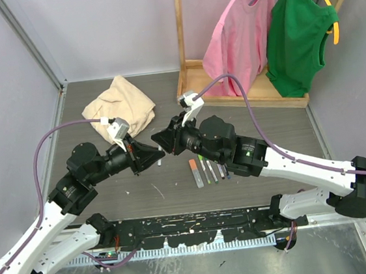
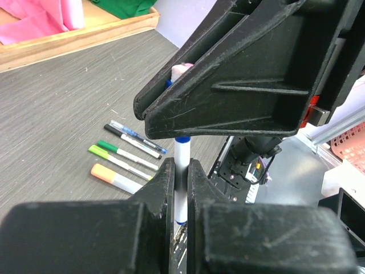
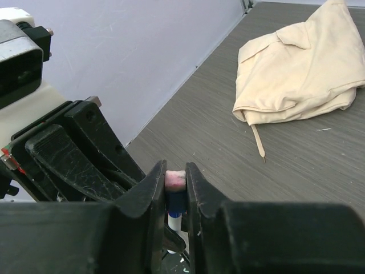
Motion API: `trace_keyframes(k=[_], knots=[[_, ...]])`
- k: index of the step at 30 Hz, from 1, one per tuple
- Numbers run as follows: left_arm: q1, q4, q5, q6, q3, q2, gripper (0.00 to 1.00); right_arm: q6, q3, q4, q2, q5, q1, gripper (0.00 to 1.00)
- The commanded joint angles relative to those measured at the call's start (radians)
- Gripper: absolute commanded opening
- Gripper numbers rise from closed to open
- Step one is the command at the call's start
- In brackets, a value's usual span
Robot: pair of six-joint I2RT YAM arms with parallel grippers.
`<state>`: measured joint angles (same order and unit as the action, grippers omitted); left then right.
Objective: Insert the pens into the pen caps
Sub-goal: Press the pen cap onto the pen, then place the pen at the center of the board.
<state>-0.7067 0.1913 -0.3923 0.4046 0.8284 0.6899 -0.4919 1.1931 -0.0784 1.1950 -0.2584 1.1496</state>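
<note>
Here, white pen (image 2: 182, 162), blue bands, blue cap (image 3: 175, 194), pinkish top

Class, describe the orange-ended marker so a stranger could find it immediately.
Find the grey wood-grain table. Toward its near edge lies a row of pens. The white marker with the orange end sits leftmost from above, fatter than the rest.
</note>
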Motion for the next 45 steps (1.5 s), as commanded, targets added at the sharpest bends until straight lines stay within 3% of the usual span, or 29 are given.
trace_keyframes(k=[1,9,15,26,32,39,41,45], knots=[[0.005,-0.03,0.031,-0.009,0.04,0.001,0.0,-0.007,-0.015,0.019,-0.036,0.007,-0.004,0.03],[0.004,-0.038,0.093,-0.005,0.083,0.0,0.0,-0.108,-0.116,-0.041,-0.052,0.001,0.021,0.0],[0.004,-0.096,0.156,-0.003,0.114,-0.005,0.0,-0.147,-0.19,-0.053,-0.004,-0.1,0.147,0.0],[0.005,-0.13,0.21,-0.026,0.198,0.025,0.0,-0.236,-0.3,-0.039,0.107,-0.077,0.281,0.0],[0.005,-0.151,0.196,-0.017,0.193,0.033,0.0,-0.207,-0.276,-0.034,0.1,-0.098,0.273,0.0],[0.005,-0.127,0.184,-0.019,0.149,0.012,0.0,-0.149,-0.164,-0.039,0.041,-0.115,0.164,0.0],[0.005,-0.108,0.187,-0.021,0.14,0.012,0.06,-0.124,-0.129,-0.034,0.029,-0.125,0.133,0.0],[0.005,-0.071,0.184,-0.024,0.137,0.031,0.29,-0.074,-0.046,-0.031,0.039,-0.116,0.079,0.0]])
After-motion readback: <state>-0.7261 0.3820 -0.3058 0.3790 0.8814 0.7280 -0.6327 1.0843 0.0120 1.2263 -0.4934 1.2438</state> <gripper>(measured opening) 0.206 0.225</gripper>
